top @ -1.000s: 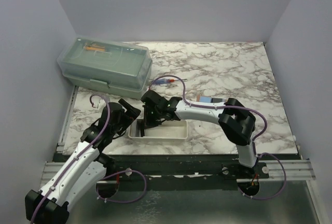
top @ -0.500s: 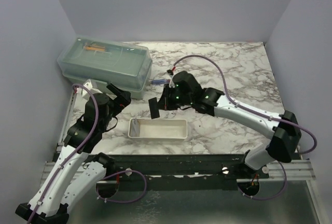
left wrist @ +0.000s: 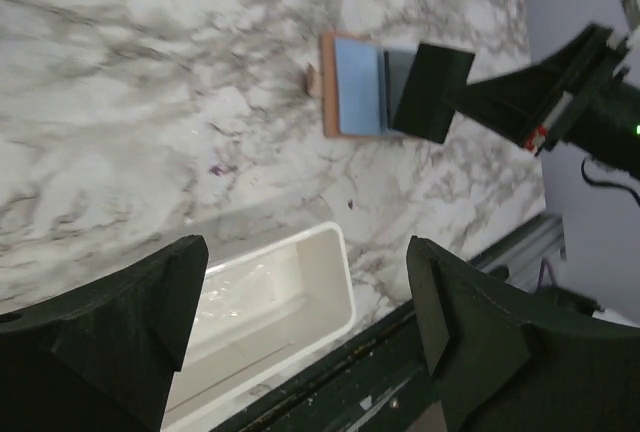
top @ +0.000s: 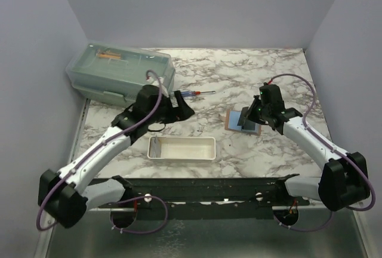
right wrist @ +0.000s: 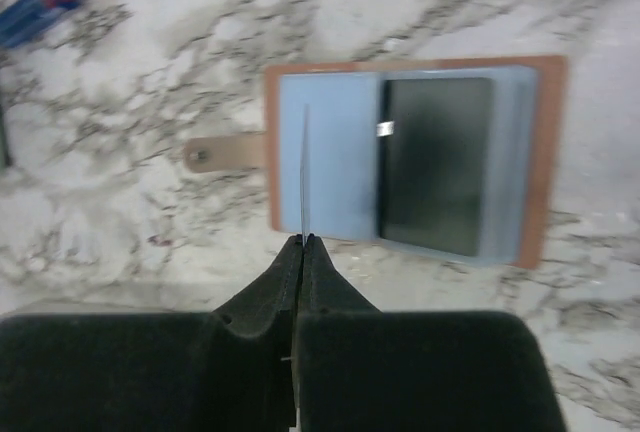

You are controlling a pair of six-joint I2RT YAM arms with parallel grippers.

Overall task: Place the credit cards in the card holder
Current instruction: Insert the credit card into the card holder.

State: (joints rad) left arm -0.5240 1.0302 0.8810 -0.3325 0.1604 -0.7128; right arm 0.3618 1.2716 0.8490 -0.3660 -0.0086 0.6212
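Note:
The card holder lies open on the marble table, right of centre. It is tan-brown with blue-grey pockets and a studded tab, and it also shows in the right wrist view and the left wrist view. My right gripper is shut on one thin credit card, seen edge-on and held upright just above the holder's left half. The card looks like a dark rectangle in the left wrist view. My left gripper is open and empty, hovering behind the white tray.
A long white tray sits near the front edge, with what looks like a grey card at its left end. A translucent green lidded box stands at the back left. A red and blue screwdriver lies beside it. Grey walls enclose the table.
My right gripper has moved from the white tray to the right, carrying a card, and is over the open holder. My left arm has swung from the tray's left to behind it.

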